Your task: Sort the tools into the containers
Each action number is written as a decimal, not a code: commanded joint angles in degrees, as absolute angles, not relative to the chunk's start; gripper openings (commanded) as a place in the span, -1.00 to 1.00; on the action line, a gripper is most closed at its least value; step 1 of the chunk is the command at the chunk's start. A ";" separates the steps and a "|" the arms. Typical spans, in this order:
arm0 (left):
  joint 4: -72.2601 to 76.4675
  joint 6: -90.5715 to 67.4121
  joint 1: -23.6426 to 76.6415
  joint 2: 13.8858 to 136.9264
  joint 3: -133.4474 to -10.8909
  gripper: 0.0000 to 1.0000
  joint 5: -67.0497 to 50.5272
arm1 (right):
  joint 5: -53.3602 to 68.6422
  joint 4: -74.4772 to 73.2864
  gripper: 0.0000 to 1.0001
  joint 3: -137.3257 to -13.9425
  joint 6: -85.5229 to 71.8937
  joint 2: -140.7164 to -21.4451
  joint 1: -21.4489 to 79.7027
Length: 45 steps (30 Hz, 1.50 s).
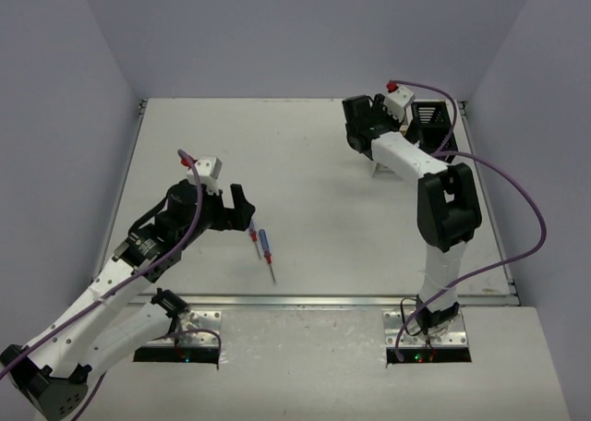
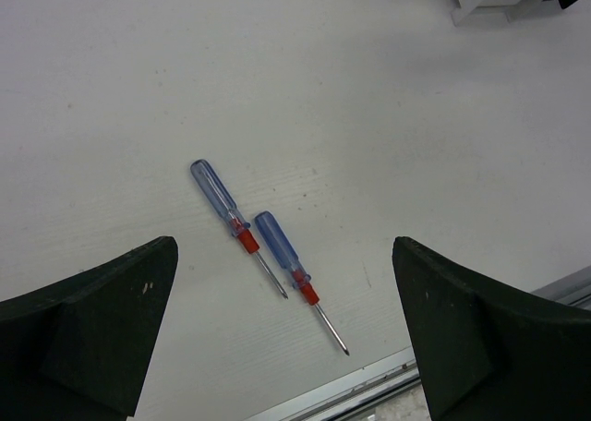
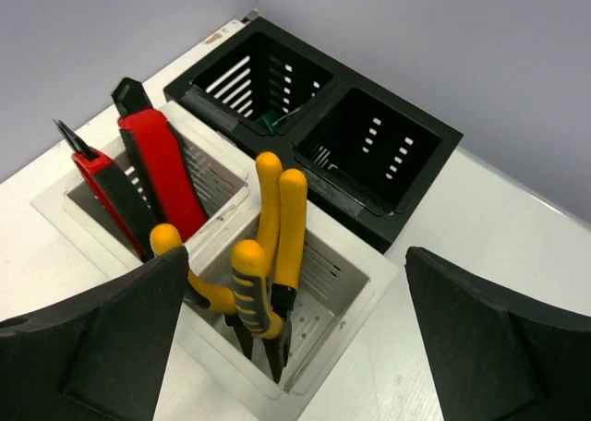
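While the right arm (image 1: 434,209) stretches far, right gripper (image 3: 295,342) spread wide above the white bin (image 3: 323,278) holding pliers (image 3: 291,227) and knives (image 3: 162,162), left gripper (image 2: 286,333) hangs released over two screwdrivers (image 2: 275,241) on the table (image 2: 369,116)

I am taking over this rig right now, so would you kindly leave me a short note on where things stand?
Left claw: open, empty, hovering over the two blue-and-red screwdrivers, which lie side by side on the table.
Right claw: open, empty, above the white bin.
Done: red utility knives in one compartment of the white bin, yellow pliers in the other. A green handle shows in the black bin.
Left: both screwdrivers still need binning.
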<state>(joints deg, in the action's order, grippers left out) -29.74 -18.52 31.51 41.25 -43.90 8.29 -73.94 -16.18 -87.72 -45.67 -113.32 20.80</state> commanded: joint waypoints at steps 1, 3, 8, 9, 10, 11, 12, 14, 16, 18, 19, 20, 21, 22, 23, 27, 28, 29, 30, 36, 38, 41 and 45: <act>-28.53 -19.68 31.69 44.47 -45.03 1.00 12.41 | -69.28 -20.84 0.98 -94.40 -46.43 -108.30 21.59; -30.61 -21.40 31.64 47.31 -46.33 1.00 16.27 | -65.47 -20.44 0.98 -94.68 -42.38 -105.79 22.20; -37.20 -35.93 31.46 54.74 -50.08 1.00 19.93 | -44.00 -23.90 0.98 -96.06 -29.78 -98.40 22.41; -37.25 -39.01 31.46 56.58 -50.22 1.00 18.31 | -33.97 -27.50 0.98 -96.98 -27.44 -96.14 22.41; -37.17 -42.19 31.46 58.41 -49.85 1.00 18.28 | -27.57 -30.38 0.98 -96.17 -26.51 -93.20 22.41; -36.78 -44.65 31.46 59.98 -49.24 1.00 18.78 | -21.16 -32.20 0.98 -94.33 -26.54 -90.32 22.41; -35.88 -46.10 31.42 61.31 -48.58 1.00 18.83 | -13.88 -32.98 0.98 -91.76 -26.78 -87.78 22.41; -33.70 -49.05 31.26 64.38 -47.01 1.00 18.44 | -5.49 -34.65 0.95 -85.37 -26.75 -82.45 22.60; -31.65 -51.30 31.15 67.72 -45.31 1.00 17.96 | 0.29 -36.13 0.87 -78.77 -26.57 -78.45 23.08; -29.10 -52.17 30.75 70.76 -44.10 0.93 18.50 | 4.09 -36.52 0.81 -73.71 -26.15 -75.69 23.78; -27.99 -52.40 30.31 73.05 -44.10 0.90 18.68 | 7.43 -36.35 0.77 -70.87 -25.74 -74.88 24.27; -27.10 -52.29 29.65 75.26 -44.35 0.85 18.40 | 10.26 -35.98 0.72 -68.49 -25.40 -74.39 24.66; -25.89 -51.51 28.53 76.94 -44.87 0.78 17.76 | 11.81 -35.47 0.69 -66.28 -25.27 -73.74 24.87; -24.94 -50.55 27.40 78.88 -45.52 0.72 17.21 | 12.90 -34.76 0.67 -64.24 -25.18 -73.04 24.96; -24.68 -49.83 26.59 81.22 -46.07 0.69 16.78 | 13.79 -33.91 0.66 -62.87 -25.10 -72.49 24.96; -23.06 -48.32 25.20 86.95 -48.09 0.52 17.75 | 15.26 -31.38 0.64 -57.77 -25.21 -69.65 25.08; -21.96 -47.57 24.59 89.10 -48.47 0.50 16.83 | 15.49 -30.67 0.64 -56.77 -25.40 -69.05 25.14; -21.55 -47.30 24.18 89.71 -48.94 0.43 16.62 | 15.89 -30.33 0.63 -56.10 -25.40 -68.91 25.14; -21.44 -47.10 24.03 90.79 -49.27 0.38 16.47 | 16.18 -30.23 0.63 -55.85 -25.40 -68.77 25.14; -21.14 -46.85 23.77 94.53 -50.36 -0.15 16.48 | 16.96 -29.27 0.60 -54.49 -25.40 -68.51 25.14; -21.33 -47.03 23.63 95.19 -50.38 -0.25 16.83 | 17.58 -28.87 0.58 -54.12 -25.71 -68.20 25.14; -22.03 -47.36 22.40 95.89 -49.59 -0.75 17.35 | 19.81 -27.13 0.54 -53.77 -26.28 -67.32 25.14; -22.46 -45.05 20.66 93.19 -47.53 -1.00 18.85 | 25.32 -24.26 0.58 -53.61 -26.63 -67.54 25.16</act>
<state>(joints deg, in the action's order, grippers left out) -21.77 -46.97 22.88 94.77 -49.59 16.79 18.41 -30.13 -53.80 -26.18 -68.87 25.02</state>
